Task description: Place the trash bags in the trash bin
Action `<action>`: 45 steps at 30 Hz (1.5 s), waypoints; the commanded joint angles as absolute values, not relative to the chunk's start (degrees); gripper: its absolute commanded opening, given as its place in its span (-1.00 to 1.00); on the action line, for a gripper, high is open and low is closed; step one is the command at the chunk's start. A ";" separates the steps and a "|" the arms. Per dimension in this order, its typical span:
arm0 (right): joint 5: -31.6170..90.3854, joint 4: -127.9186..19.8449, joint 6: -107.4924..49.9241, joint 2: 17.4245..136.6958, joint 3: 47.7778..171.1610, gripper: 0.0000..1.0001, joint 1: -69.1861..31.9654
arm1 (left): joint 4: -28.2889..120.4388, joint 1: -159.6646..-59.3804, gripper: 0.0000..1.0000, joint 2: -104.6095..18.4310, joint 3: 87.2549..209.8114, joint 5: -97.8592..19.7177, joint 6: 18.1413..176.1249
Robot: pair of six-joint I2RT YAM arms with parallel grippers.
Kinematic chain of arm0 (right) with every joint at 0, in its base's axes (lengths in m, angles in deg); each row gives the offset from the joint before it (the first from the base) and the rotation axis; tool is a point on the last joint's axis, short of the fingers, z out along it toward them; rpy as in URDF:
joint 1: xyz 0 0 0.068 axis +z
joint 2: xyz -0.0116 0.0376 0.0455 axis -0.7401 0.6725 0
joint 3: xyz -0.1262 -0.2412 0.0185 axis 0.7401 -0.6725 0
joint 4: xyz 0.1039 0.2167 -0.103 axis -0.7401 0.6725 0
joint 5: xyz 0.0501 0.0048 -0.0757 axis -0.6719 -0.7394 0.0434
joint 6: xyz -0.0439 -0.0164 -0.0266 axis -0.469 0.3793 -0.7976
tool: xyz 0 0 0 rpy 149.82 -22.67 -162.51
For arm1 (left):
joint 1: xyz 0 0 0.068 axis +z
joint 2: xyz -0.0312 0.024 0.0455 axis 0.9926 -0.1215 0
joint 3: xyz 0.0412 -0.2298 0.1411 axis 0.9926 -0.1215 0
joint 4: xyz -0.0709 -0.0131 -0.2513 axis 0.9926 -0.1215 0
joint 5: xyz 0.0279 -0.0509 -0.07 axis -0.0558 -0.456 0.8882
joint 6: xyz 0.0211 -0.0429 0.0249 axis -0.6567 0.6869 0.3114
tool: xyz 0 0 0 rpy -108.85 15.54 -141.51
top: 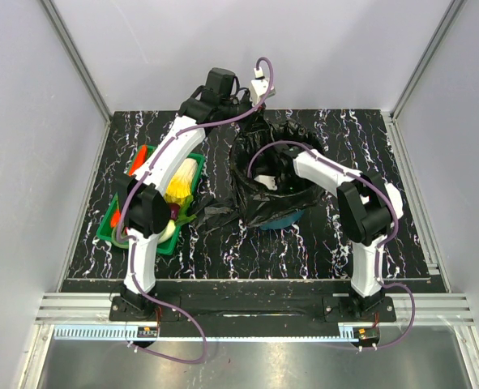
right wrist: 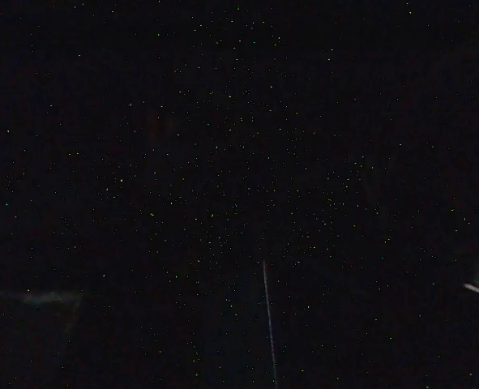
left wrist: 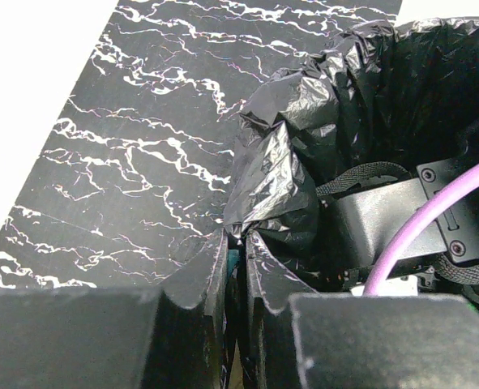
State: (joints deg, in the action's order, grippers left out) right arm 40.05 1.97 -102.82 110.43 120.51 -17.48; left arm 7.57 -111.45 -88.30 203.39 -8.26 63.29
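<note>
The teal trash bin stands right of centre, and a large black trash bag lines it and drapes over its rim. My left gripper is at the far-left rim. In the left wrist view it is shut on the crinkled bag film, with a sliver of the teal bin rim between the fingers. My right arm reaches down inside the bag. Its gripper is mostly hidden there, and the right wrist view is almost black. More black film lies on the table left of the bin.
A shallow green tray holding vegetables, among them a yellow one and an orange one, sits at the left under my left arm. The black marbled tabletop is walled by pale panels on three sides.
</note>
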 commanded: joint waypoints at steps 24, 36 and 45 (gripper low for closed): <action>45.46 -2.68 -102.75 114.45 123.57 -0.14 -17.06 | 8.99 -112.20 -1.00 -85.63 201.52 -7.52 61.21; 46.60 -3.57 -102.92 115.86 123.22 -0.14 -17.06 | 8.90 -112.47 -1.00 -84.67 200.46 -7.87 60.42; 47.22 -3.57 -102.84 116.22 122.87 -0.13 -17.15 | 8.90 -112.47 -1.00 -84.23 199.68 -8.13 59.98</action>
State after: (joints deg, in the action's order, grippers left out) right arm 43.66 -2.97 -102.67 115.11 122.91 -16.71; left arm 9.82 -111.67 -86.99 200.68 -8.48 61.98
